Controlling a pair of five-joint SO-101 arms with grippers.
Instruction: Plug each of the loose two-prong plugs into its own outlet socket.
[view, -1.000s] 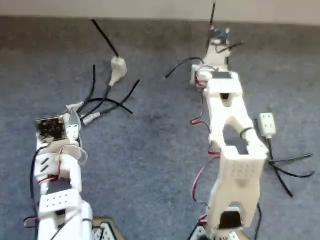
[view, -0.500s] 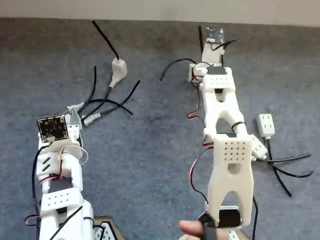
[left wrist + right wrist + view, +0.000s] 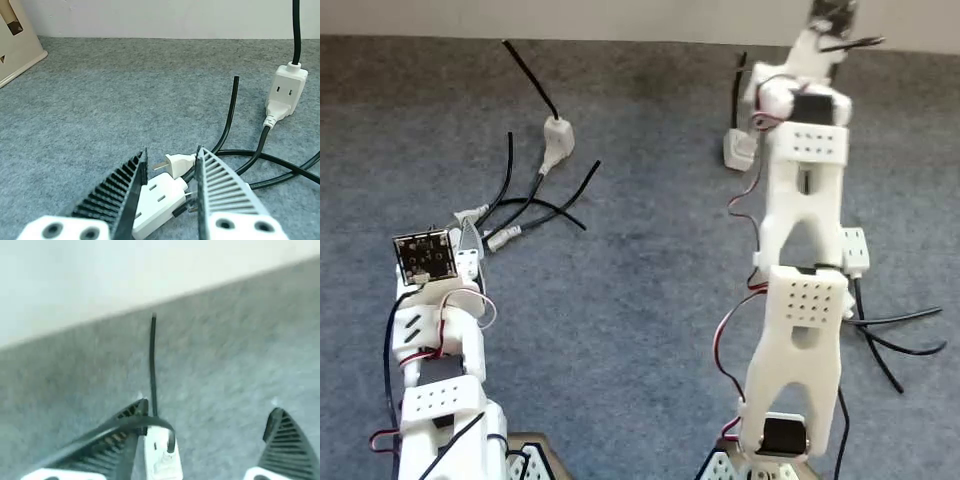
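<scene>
My left gripper hovers low over the carpet, open, with a white outlet socket seen between its fingers. A loose white two-prong plug lies just past the fingertips. Farther off sits a second white socket on a black cord, also seen in the high view. My right gripper is wide open at the far edge of the carpet. A white connector block on a black cord shows beside one finger. In the high view the right gripper hangs beyond and to the right of that block.
Another white outlet lies beside the right arm, with black cords spread in front of it. Black cords fan out ahead of the left gripper. A beige box stands at the wall. Bare carpet lies between the arms.
The right arm has stretched out and swung toward the far right edge, and the white block with its cord shifted with it. A fingertip seen briefly at the near edge is gone. The left arm kept still.
</scene>
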